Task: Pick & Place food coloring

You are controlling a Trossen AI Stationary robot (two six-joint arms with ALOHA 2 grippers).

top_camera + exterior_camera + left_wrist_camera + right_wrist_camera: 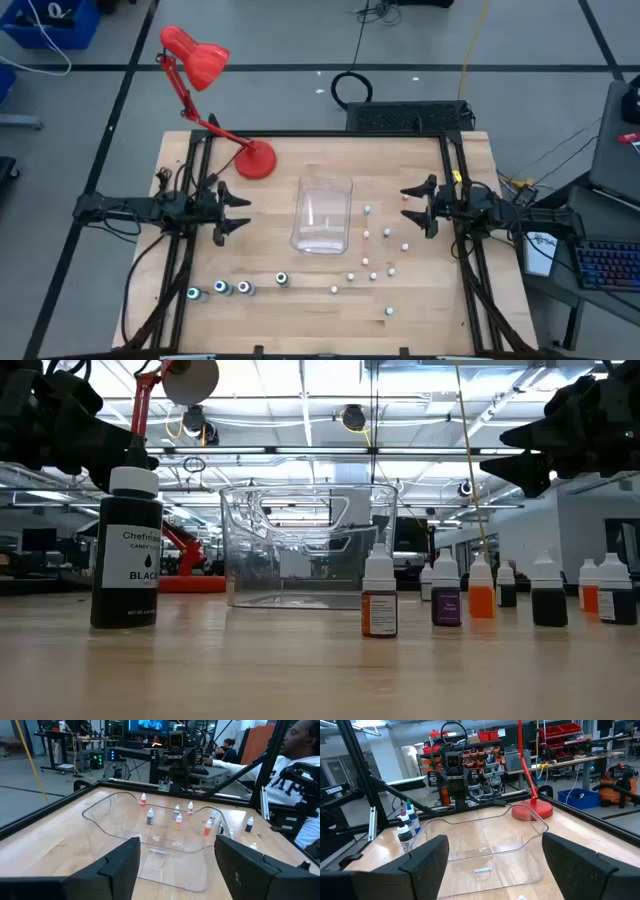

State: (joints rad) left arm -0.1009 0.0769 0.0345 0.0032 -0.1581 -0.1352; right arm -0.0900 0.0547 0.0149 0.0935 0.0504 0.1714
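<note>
Several tiny white-topped food coloring bottles (368,262) stand upright on the table's right half, from beside the clear tub (322,215) toward the near edge. The low view shows them in a row (446,595). Several larger dark bottles with teal-white tops (232,289) stand near the near-left edge; one is labelled black (127,550). My left gripper (235,210) hovers open left of the tub, facing it (177,870). My right gripper (415,204) hovers open right of the tub, above the small bottles (495,865). Neither touches anything.
The clear plastic tub (310,545) sits at the table's middle between both grippers. A red desk lamp stands with its base (257,160) on the far-left part of the table, its head (195,55) reaching beyond the far edge. A person (300,765) sits beyond the table's right side.
</note>
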